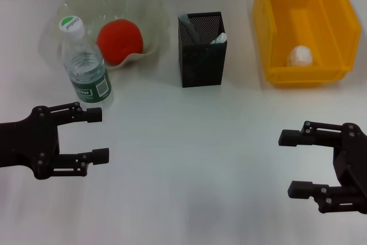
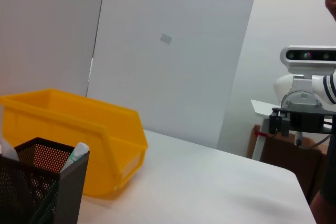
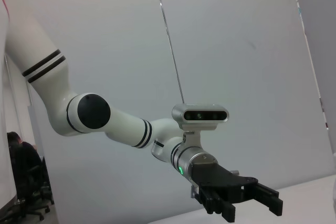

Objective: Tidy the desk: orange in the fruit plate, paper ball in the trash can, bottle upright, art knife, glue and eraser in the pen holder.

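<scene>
Desk (image 1: 189, 142): orange (image 1: 119, 41) in fruit plate (image 1: 143, 4); bottle (image 1: 85, 64) upright beside plate; paper ball (image 1: 300, 55) in trash can (image 1: 275, 21); pen holder (image 1: 202, 49) between them. Left tool (image 1: 98, 135) and right tool (image 1: 291, 163) hover low, fingers spread, empty.

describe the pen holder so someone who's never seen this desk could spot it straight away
Start at the yellow trash can on the far right of the white table. Just left of it, between the trash can and the green fruit plate, stands the pen holder. It is the only black mesh square cup.
</scene>
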{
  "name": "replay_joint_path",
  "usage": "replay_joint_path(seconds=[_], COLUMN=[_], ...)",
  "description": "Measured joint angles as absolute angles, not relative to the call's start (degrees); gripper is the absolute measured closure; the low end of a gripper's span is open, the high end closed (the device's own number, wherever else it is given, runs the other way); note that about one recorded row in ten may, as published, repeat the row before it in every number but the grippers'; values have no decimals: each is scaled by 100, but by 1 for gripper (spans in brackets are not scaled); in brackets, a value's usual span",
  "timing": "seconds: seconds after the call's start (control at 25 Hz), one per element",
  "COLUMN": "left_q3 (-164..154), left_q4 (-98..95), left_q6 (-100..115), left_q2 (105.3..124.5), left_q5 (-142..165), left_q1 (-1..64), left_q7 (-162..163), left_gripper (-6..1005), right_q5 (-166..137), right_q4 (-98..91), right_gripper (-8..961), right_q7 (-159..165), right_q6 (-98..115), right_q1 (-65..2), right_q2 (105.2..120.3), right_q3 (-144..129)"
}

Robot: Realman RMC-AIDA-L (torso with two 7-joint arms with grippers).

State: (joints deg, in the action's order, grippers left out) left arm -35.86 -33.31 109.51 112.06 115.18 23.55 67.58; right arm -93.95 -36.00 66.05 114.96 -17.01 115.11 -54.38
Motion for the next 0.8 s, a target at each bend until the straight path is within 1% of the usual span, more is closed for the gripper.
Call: replay_joint_path(seconds=[0.8], left_q3=[-3523], left_q4=[-3340], left_q6=[11250], left_q2=[11206], left_q5=[11495], left_q1=[2382], left_q7=[6772], left_gripper=[172], right_q5=[-9414], right_q4=[-3568], right_gripper=[216], right_q7=[6593], right_q6=[11295], right_q1=[-1761], right_q2=[11540], right_q3=[-5473])
